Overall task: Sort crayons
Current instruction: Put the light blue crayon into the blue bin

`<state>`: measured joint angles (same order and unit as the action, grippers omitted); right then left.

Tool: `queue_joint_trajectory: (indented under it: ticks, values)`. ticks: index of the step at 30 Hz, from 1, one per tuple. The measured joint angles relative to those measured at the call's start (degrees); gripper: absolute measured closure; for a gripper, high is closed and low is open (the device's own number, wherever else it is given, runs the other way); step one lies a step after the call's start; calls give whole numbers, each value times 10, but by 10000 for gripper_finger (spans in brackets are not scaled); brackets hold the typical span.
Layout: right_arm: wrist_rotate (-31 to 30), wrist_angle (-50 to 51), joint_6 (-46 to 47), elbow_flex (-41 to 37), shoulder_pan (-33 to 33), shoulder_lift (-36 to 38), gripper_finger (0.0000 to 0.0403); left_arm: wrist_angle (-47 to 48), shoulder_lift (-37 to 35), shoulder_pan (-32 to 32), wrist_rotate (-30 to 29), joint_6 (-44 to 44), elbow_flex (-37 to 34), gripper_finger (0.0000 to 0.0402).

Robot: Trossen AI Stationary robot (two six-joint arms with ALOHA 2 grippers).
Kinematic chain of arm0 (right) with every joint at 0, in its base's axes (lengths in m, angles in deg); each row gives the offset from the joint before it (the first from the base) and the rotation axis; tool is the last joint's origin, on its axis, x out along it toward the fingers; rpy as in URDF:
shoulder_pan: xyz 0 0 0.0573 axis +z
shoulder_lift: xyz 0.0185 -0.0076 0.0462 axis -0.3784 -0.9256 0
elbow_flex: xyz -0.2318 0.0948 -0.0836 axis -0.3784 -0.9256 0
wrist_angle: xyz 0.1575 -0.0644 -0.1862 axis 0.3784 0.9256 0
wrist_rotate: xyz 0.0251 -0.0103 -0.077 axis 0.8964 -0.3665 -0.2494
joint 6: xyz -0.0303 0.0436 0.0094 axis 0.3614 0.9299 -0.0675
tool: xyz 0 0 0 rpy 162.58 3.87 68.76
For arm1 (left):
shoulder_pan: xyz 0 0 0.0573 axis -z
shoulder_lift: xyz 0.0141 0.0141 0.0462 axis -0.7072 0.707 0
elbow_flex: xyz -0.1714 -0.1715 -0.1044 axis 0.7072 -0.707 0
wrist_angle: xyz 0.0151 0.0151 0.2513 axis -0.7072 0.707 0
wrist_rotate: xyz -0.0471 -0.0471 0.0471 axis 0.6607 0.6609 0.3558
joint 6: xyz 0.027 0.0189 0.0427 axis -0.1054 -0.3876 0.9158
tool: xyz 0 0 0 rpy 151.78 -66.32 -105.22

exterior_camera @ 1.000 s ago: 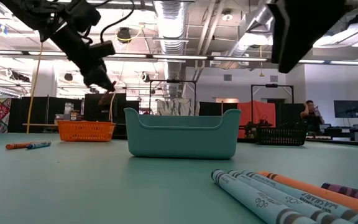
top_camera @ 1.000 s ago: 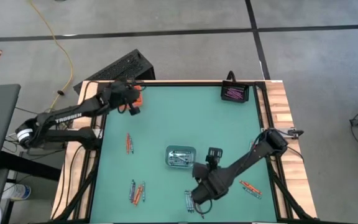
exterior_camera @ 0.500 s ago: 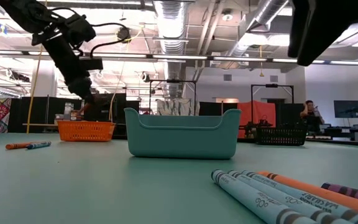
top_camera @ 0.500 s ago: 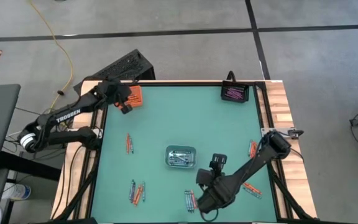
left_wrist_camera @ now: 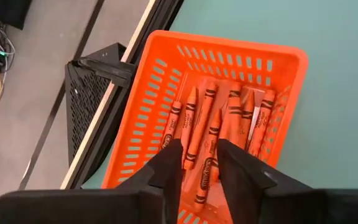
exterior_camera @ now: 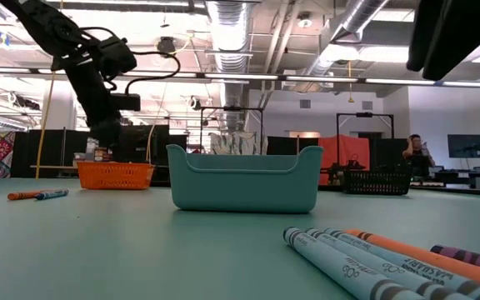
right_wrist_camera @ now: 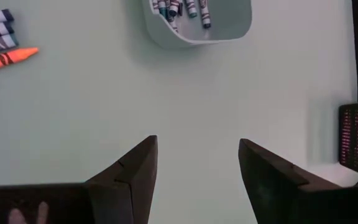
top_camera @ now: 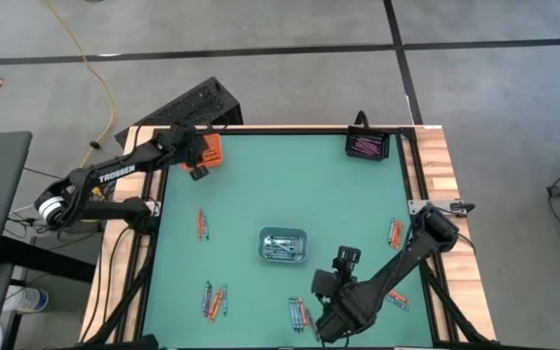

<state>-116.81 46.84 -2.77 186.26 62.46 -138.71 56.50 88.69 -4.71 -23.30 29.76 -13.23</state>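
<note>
My left gripper (top_camera: pixel 198 168) hangs over the orange tray (left_wrist_camera: pixel 229 56) at the table's far left corner, its fingers a little open. Several orange crayons (left_wrist_camera: pixel 211 127) lie in that tray below the fingertips. My right gripper (right_wrist_camera: pixel 197 146) stands partly open above bare table near the front edge, with nothing between its fingers. It is beside a small bunch of loose crayons (top_camera: pixel 297 313). The teal tray (top_camera: pixel 283 244) at mid-table holds grey-blue crayons (right_wrist_camera: pixel 180 9). Purple-pink crayons lie in the black tray (top_camera: pixel 367 145) at the far right.
Loose crayons lie in small groups on the green tabletop: left of centre (top_camera: pixel 202 224), front left (top_camera: pixel 214 299), right edge (top_camera: pixel 395 231) and front right (top_camera: pixel 393 297). In the low view several crayons (exterior_camera: pixel 373 258) lie close to the camera. Wooden rails border the table's sides.
My left gripper has gone toward the table's far left corner and sunk over the orange tray, tipping further down. The orange crayon seen at its fingertips a second ago no longer shows there. My right gripper has drifted toward the table's near edge, still partly open.
</note>
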Motion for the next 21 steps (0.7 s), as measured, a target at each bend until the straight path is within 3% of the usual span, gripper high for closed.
queue_joint_trajectory:
  ticks: [6, 12, 21]
  values:
    - [0, 0, 2, 0, 3, 0, 184, -7, 0, 1, -15, -5, 0, 274]
    - [-5, 0, -1, 0, 3, 0, 184, -6, -24, 14, -24, -12, 0, 266]
    - [-43, -40, -98, 0, 6, 0, 184, 30, -96, 103, -24, -46, 0, 267]
